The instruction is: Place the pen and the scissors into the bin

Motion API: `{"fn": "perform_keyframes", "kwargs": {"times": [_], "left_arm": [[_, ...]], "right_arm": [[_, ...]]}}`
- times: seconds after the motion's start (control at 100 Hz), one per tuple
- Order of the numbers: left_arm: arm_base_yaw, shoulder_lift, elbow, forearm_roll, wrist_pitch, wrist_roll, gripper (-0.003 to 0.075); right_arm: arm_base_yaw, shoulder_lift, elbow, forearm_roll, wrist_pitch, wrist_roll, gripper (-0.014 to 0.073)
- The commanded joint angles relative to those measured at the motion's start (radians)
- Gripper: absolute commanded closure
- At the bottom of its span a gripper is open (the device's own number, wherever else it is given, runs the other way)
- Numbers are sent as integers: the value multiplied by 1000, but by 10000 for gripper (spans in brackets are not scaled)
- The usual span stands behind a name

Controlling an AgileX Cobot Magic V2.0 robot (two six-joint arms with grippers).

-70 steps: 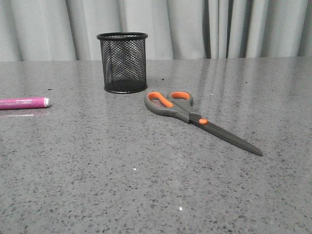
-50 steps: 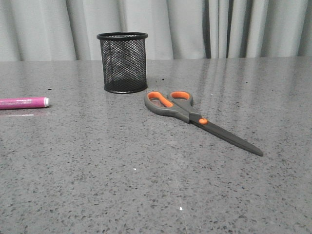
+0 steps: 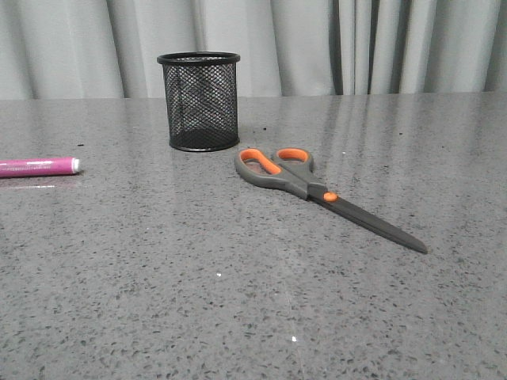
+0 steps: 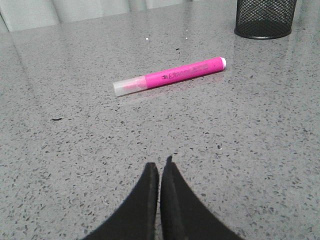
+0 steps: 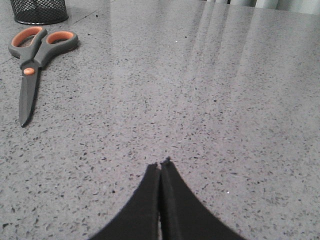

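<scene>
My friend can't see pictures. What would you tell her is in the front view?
A grey speckled table holds a black mesh bin standing upright at the back. Scissors with orange handle loops lie flat just right of it, blades pointing toward the camera. A pink pen lies at the left edge.

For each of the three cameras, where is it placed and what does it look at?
Front view: looks forward over the table at the bin, scissors and pen; no robot part shows.
Left wrist view: on the left arm, facing the pen; the shut left pincer shows.
Right wrist view: on the right arm, facing the scissors; the shut right pincer shows.
Shared: both wrist views show the bin.
</scene>
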Motion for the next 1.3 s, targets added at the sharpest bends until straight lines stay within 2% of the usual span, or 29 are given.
{"fn": "perform_keyframes", "kwargs": {"times": [0.0, 0.29, 0.36, 0.54, 0.6, 0.74, 0.97, 1.04, 1.16, 1.29], "left_arm": [[0, -33, 43, -1, -50, -10, 739], [0, -33, 43, -1, -50, -10, 739], [0, -33, 43, -1, -50, -10, 739], [0, -33, 43, 1, -58, -10, 739], [0, -33, 43, 1, -85, -10, 739], [0, -33, 43, 1, -121, -10, 739], [0, -33, 43, -27, -134, -10, 739], [0, -33, 43, -134, -191, -10, 739], [0, -33, 43, -495, -311, -10, 739], [0, -33, 41, -812, -344, -10, 739]], "right_arm": [[-6, -18, 14, -4, -37, -10, 662], [-6, -18, 14, -4, -37, -10, 662], [-6, -18, 14, -38, -50, -10, 662], [-6, -18, 14, -53, -183, -10, 662], [-6, -18, 14, -19, -263, -10, 662], [-6, -18, 14, 181, -435, 8, 662], [-6, -18, 14, 345, -458, 8, 662], [-6, -18, 14, 372, -474, 8, 662], [-6, -18, 12, 459, -518, 14, 662], [-6, -18, -16, 488, -492, 14, 662]]}}
